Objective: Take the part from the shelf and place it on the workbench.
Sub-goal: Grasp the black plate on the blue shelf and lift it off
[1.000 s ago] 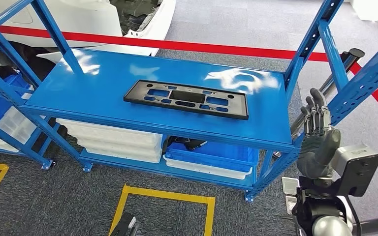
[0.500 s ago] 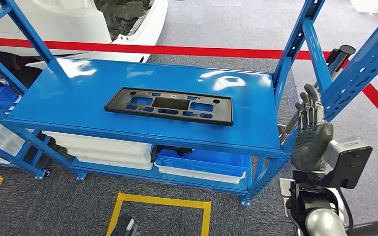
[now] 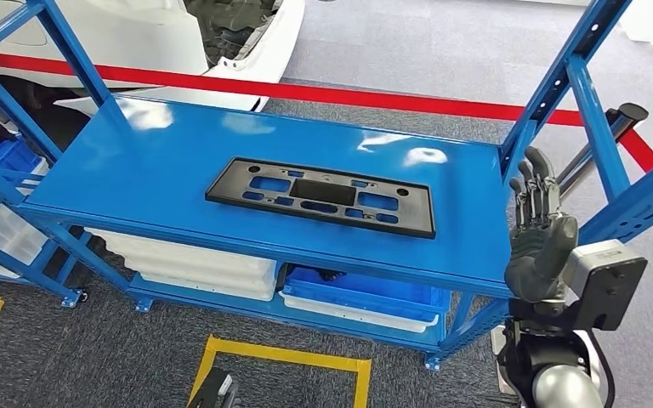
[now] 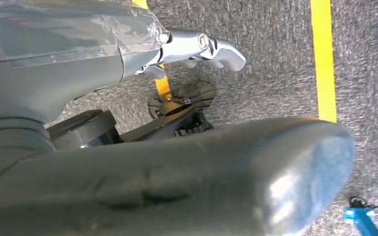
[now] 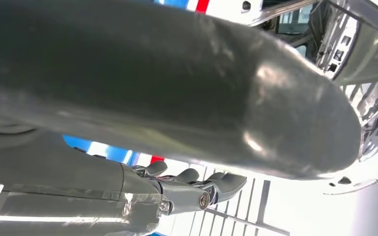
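Step in hand, as judged from the scene: reach for the part; nothing is gripped yet.

The right hand (image 3: 541, 229) stands raised beside the right end of the blue shelf (image 3: 136, 161), fingers extended upward and apart, empty. The left hand (image 4: 177, 172) appears in its wrist view hanging over grey carpet; its fingers are straight and hold nothing.

The black mounting plate (image 3: 321, 195) lies flat on the top shelf board, well to the left of the right hand and slightly beyond it, with bare board all round it.

Recommended procedure:
- Carry the right hand inward over the shelf edge, keeping clear of the blue upright post (image 3: 561, 76) just beside it.
- Approach the near long edge of the plate; a flat part offers little to grip from above, so sliding it toward the shelf lip may be needed.
- Risk: the glossy board could let the plate skid away.

Appearance of the part: a long, thin rectangular panel, matt black, probably moulded plastic, pierced by several rectangular and slotted openings and small round holes, with a solid centre section.
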You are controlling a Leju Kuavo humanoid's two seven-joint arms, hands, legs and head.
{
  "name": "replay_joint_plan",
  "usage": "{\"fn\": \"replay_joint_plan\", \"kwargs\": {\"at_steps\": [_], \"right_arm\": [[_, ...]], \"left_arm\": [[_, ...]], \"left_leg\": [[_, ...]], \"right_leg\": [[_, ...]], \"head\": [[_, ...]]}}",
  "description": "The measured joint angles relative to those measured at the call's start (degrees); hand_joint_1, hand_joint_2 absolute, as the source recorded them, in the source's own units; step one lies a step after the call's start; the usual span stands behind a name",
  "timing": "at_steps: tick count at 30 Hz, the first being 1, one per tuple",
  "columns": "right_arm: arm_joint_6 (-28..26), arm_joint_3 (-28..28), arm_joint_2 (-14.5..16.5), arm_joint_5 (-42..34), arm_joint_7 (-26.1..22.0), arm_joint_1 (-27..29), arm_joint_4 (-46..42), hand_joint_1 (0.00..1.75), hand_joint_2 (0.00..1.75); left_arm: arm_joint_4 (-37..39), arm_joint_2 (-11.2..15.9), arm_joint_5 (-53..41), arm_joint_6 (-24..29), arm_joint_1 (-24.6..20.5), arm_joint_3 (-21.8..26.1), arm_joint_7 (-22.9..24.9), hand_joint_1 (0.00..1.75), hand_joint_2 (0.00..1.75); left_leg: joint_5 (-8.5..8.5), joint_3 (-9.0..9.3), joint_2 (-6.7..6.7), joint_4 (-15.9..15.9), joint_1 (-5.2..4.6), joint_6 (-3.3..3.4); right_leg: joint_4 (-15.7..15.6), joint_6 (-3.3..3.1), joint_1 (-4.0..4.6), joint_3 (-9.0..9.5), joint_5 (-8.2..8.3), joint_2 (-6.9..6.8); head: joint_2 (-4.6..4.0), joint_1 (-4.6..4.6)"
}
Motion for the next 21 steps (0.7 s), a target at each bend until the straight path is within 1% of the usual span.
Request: {"fn": "replay_joint_plan", "kwargs": {"at_steps": [1,2,3,4,5,7,8,9,10,12,13,14,15,16,17,18,19,21], "right_arm": [[-0.01,0.04,0.00,-0.11,-0.02,-0.02,0.04,0.00,0.00],[-0.02,0.09,0.01,-0.24,-0.05,-0.04,0.10,0.00,0.00],[-0.02,0.12,0.01,-0.35,-0.08,-0.08,0.16,0.00,0.00],[-0.02,0.15,0.01,-0.41,-0.11,-0.08,0.23,0.00,0.00],[-0.03,0.17,0.01,-0.45,-0.14,-0.09,0.28,0.00,0.00],[-0.03,0.20,0.01,-0.44,-0.19,-0.06,0.29,0.00,0.00],[-0.03,0.21,0.02,-0.44,-0.21,-0.08,0.29,0.00,0.00],[-0.03,0.21,0.02,-0.43,-0.23,-0.09,0.29,0.00,0.00],[-0.02,0.22,0.02,-0.43,-0.25,-0.09,0.29,0.00,0.00],[-0.02,0.22,0.02,-0.43,-0.24,-0.07,0.30,0.00,0.00],[-0.02,0.22,0.02,-0.44,-0.23,-0.05,0.31,0.00,0.00],[-0.02,0.22,0.02,-0.44,-0.23,-0.03,0.33,0.00,0.00],[-0.02,0.22,0.02,-0.45,-0.23,-0.01,0.34,0.00,0.00],[-0.02,0.22,0.02,-0.44,-0.23,0.00,0.36,0.00,0.00],[-0.03,0.22,0.02,-0.43,-0.23,0.00,0.37,0.00,0.00],[-0.07,0.22,0.02,-0.42,-0.22,-0.01,0.39,0.00,0.00],[-0.14,0.22,0.02,-0.39,-0.21,-0.01,0.41,0.00,0.00],[-0.32,0.24,0.02,-0.31,-0.17,0.02,0.44,0.00,0.00]], "left_arm": [[0.00,-0.01,0.02,0.00,0.03,0.00,0.00,0.00,0.00],[0.00,-0.01,0.04,-0.01,0.00,0.00,-0.01,0.00,0.00],[0.00,-0.02,0.05,-0.02,-0.04,0.00,-0.01,0.00,0.00],[0.00,-0.02,0.07,-0.03,-0.07,0.00,-0.01,0.00,0.00],[0.00,-0.02,0.07,-0.05,-0.12,0.00,-0.01,0.00,0.00],[0.00,-0.02,0.04,-0.09,-0.18,-0.01,-0.01,0.00,0.00],[0.00,-0.02,0.02,-0.11,-0.23,-0.02,-0.01,0.00,0.00],[0.00,-0.02,0.01,-0.11,-0.30,-0.02,-0.02,0.00,0.00],[0.00,-0.02,-0.01,-0.11,-0.33,-0.02,-0.02,0.00,0.00],[0.00,-0.02,-0.01,-0.11,-0.25,-0.02,-0.02,0.00,0.00],[0.00,-0.02,-0.01,-0.11,-0.13,-0.03,-0.02,0.00,0.00],[0.00,-0.02,-0.02,-0.11,-0.03,-0.03,-0.02,0.00,0.00],[0.00,-0.02,-0.02,-0.10,0.03,-0.04,-0.02,0.00,0.00],[0.00,-0.02,-0.04,-0.09,0.06,-0.04,-0.02,0.00,0.00],[0.00,-0.02,-0.06,-0.08,0.05,-0.04,-0.02,0.00,0.00],[0.00,-0.02,-0.08,-0.07,0.03,-0.04,-0.01,0.00,0.00],[0.00,-0.02,-0.10,-0.07,0.02,-0.04,0.00,0.00,0.00],[0.00,-0.02,-0.18,-0.10,0.06,-0.06,0.02,0.00,0.00]], "left_leg": [[-0.49,0.58,-0.07,0.01,0.00,-0.14],[-0.97,1.00,-0.12,0.05,-0.07,-0.37],[-1.35,1.19,-0.17,0.12,-0.13,-0.65],[-1.63,1.20,-0.18,0.15,-0.19,-0.94],[-1.79,1.18,-0.16,0.12,-0.21,-1.22],[-2.27,1.45,-0.07,0.27,-0.21,-1.81],[-2.78,1.38,-0.01,0.99,-0.21,-2.17],[-3.67,0.68,0.05,2.81,-0.16,-2.52],[-4.96,-0.78,0.09,5.83,-0.02,-2.83],[-7.53,-5.48,0.12,13.61,0.29,-3.26],[-7.77,-7.53,0.12,16.31,0.42,-3.39],[-6.76,-8.65,0.12,16.97,0.53,-3.46],[-4.50,-8.56,0.13,15.17,0.61,-3.46],[-1.53,-7.51,0.13,11.50,0.66,-3.40],[0.66,-6.15,0.12,7.88,0.63,-3.26],[2.05,-4.89,0.10,4.68,0.48,-3.05],[2.45,-4.09,0.10,2.88,0.33,-2.75],[1.90,-3.63,0.07,1.96,0.00,-2.08]], "right_leg": [[-3.99,-0.14,0.00,1.25,2.89,0.00],[-7.62,-0.32,0.12,2.62,4.96,0.01],[-10.52,-0.64,0.25,3.78,6.02,0.03],[-11.96,-0.97,0.40,4.35,6.13,0.06],[-12.20,-1.32,0.57,4.53,5.64,0.13],[-12.73,-1.96,0.42,4.96,5.29,0.24],[-12.98,-2.26,0.26,5.33,5.15,0.25],[-13.25,-2.54,0.09,5.79,5.00,0.18],[-13.40,-2.79,0.01,6.21,4.78,0.08],[-13.42,-3.11,-0.01,6.82,4.17,-0.04],[-13.42,-3.12,-0.02,7.19,3.82,-0.03],[-13.41,-3.06,-0.04,7.67,3.44,0.01],[-13.41,-2.94,-0.08,8.27,3.01,0.06],[-13.41,-2.74,-0.14,8.98,2.52,0.11],[-13.45,-2.48,-0.17,9.64,2.05,0.13],[-13.42,-2.12,-0.12,10.11,1.60,0.19],[-13.42,-1.75,-0.09,10.34,1.32,0.23],[-13.57,-1.00,-0.11,10.37,1.09,0.31]], "head": [[0.00,0.25],[0.00,0.41],[0.00,0.59],[0.00,0.64],[0.00,0.57],[0.00,0.39],[0.00,0.26],[0.00,-0.03],[0.00,-0.35],[0.00,-1.03],[0.00,-1.21],[0.00,-1.41],[0.00,-1.61],[0.00,-1.84],[0.00,-2.04],[0.00,-2.24],[0.00,-2.36],[0.00,-2.36]]}}
